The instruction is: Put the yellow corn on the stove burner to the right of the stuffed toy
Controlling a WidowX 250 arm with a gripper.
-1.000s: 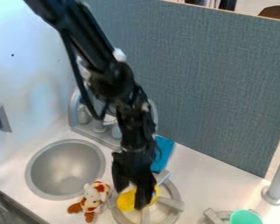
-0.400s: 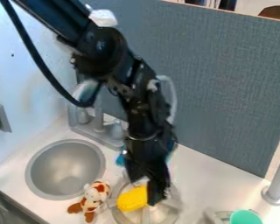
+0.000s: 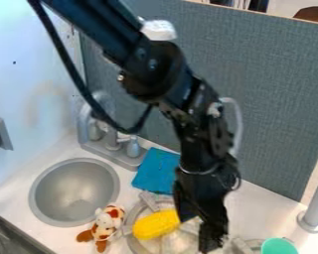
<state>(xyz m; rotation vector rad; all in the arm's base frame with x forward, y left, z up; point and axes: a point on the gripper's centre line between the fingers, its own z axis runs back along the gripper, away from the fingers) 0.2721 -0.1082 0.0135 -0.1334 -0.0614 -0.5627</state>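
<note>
Camera view shows pincer (image 3: 196,232) parted beside yellow object (image 3: 155,224).

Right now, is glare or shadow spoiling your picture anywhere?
Not badly, in the camera view: the left wall is bright and pale, with a faint smudgy patch; the sink shades softly; the yellow thing and blue cloth stand out clearly; the black arm is so dark that its lower parts merge.

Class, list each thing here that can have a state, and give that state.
Gripper: jaws open
Yellow object: lying on the round burner
Blue cloth: spread out
Stuffed toy: lying beside the sink
Green item: which way up, cannot tell
</note>
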